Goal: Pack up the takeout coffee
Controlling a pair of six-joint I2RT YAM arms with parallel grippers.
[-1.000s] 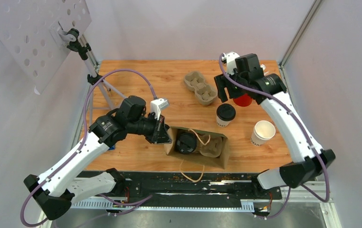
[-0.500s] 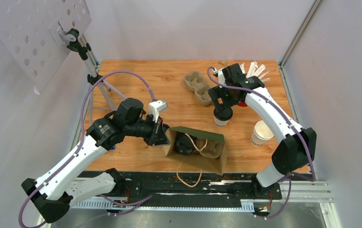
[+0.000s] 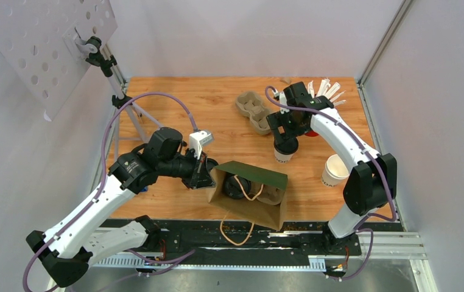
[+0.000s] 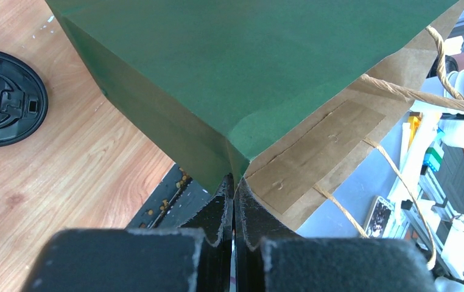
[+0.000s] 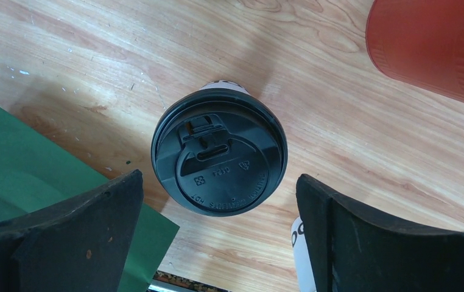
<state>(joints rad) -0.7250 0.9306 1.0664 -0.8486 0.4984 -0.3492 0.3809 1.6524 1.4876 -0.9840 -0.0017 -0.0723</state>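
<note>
One takeout coffee (image 3: 284,153), a white cup with a black lid, stands on the wood right of centre. My right gripper (image 3: 285,135) hovers over it, open. In the right wrist view its lid (image 5: 219,159) sits between and beyond the spread fingers (image 5: 77,231), untouched. A second black-lidded cup (image 3: 237,187) lies inside the paper bag (image 3: 260,176), green outside and brown inside. My left gripper (image 3: 202,174) is shut on the bag's left rim; the left wrist view shows the paper (image 4: 248,67) pinched at the fingertips (image 4: 234,182).
An open white cup (image 3: 337,169) with no lid stands to the right. The red cup (image 5: 430,48) of stirrers (image 3: 328,89) is behind the right arm. A tan pulp carrier (image 3: 253,111) lies at the back. A loose black lid (image 4: 4,97) rests on the wood.
The right gripper came down towards the lidded cup and opened wider. The left gripper stayed shut on the bag's rim, almost still.
</note>
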